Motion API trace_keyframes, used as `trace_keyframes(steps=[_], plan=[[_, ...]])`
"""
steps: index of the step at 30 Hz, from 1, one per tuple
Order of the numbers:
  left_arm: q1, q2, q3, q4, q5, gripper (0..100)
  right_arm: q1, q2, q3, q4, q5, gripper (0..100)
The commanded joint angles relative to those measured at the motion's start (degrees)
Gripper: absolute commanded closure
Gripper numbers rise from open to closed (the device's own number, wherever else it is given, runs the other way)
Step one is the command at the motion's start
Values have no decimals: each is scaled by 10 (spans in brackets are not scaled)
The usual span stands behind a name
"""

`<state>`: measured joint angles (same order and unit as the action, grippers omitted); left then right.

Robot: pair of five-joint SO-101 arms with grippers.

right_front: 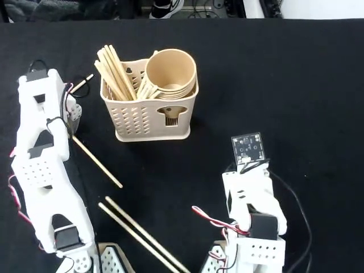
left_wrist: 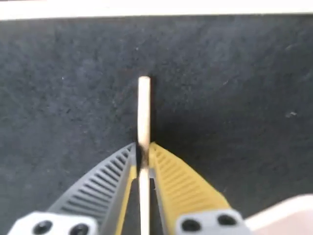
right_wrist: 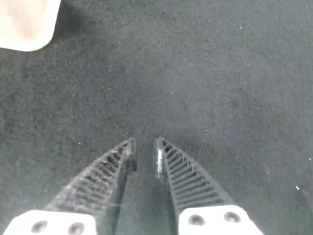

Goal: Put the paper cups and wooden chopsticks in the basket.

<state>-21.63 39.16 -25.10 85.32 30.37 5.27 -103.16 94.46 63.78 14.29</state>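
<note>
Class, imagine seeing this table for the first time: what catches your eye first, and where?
The beige basket stands toward the back of the black table, holding stacked paper cups and a bundle of chopsticks. Left of it, the left hand is shut on one chopstick, and two loose chopsticks lie at the front between the arms.

Bright, even light from above — flat and matte across the black cloth (right_front: 296, 85), the pale basket (right_front: 149, 122) standing out hard against it. Soft shade down inside the basket, and a darker shadow hugging one side of the chopstick (left_wrist: 144, 105) in the left wrist view.
</note>
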Motion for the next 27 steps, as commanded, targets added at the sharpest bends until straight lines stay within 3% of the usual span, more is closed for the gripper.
trace_keyframes(steps=[1,6,12,16,19,27], plan=[[-6,-44,-65,58,-11,972,-7,-44,-5,-8,6,917],[-4,-165,-145,121,-37,972,-7,-44,-4,-8,6,917],[29,-363,-206,122,-117,972,-7,-44,-3,-10,6,917],[86,-492,-213,56,-131,972,-7,-44,-3,-10,6,917],[135,-571,-210,-40,-160,972,-7,-44,-4,-10,6,917],[255,-624,-66,-226,-288,973,-7,-44,-6,-9,6,917]])
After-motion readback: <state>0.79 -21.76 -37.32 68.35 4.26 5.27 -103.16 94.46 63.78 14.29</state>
